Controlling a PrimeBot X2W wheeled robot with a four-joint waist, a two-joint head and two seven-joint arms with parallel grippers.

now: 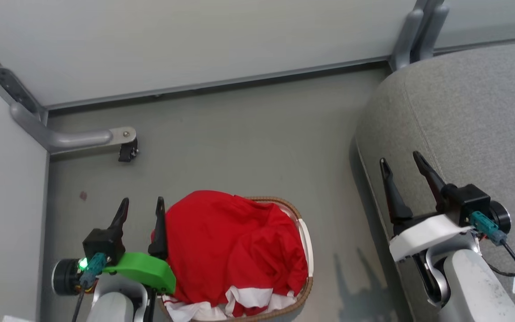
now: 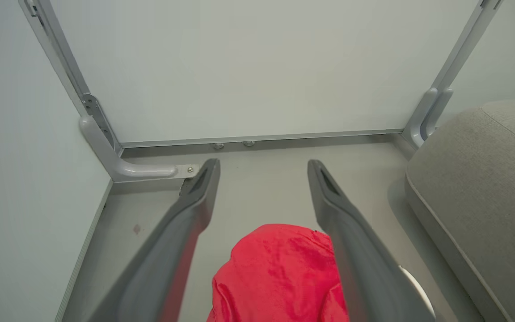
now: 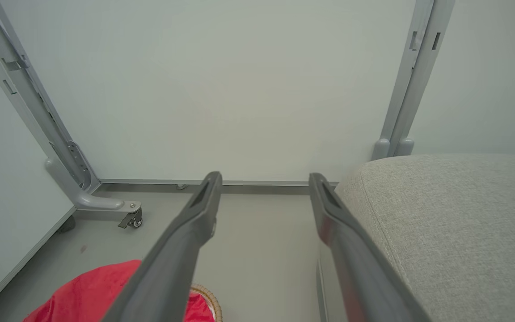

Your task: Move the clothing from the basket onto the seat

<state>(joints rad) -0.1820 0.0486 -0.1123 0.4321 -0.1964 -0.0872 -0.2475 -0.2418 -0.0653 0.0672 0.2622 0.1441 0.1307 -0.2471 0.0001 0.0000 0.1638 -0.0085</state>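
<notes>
Hovering empty, my left gripper (image 1: pixel 143 201) and right gripper (image 1: pixel 399 158) both held their fingers wide apart. Bright red, white-trimmed clothing (image 1: pixel 230 246) lay heaped in the oval woven-rimmed basket (image 1: pixel 284 204), off the grey upholstered seat (image 1: pixel 463 112); next, I judged, came reaching down to pinch fabric.

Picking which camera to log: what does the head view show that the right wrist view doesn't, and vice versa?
Head view adds the left gripper, open beside the clothing, and the clothing's white trim. Right wrist view adds the frame post rising up the wall. Both share the clothing, basket, seat and open right gripper.
</notes>
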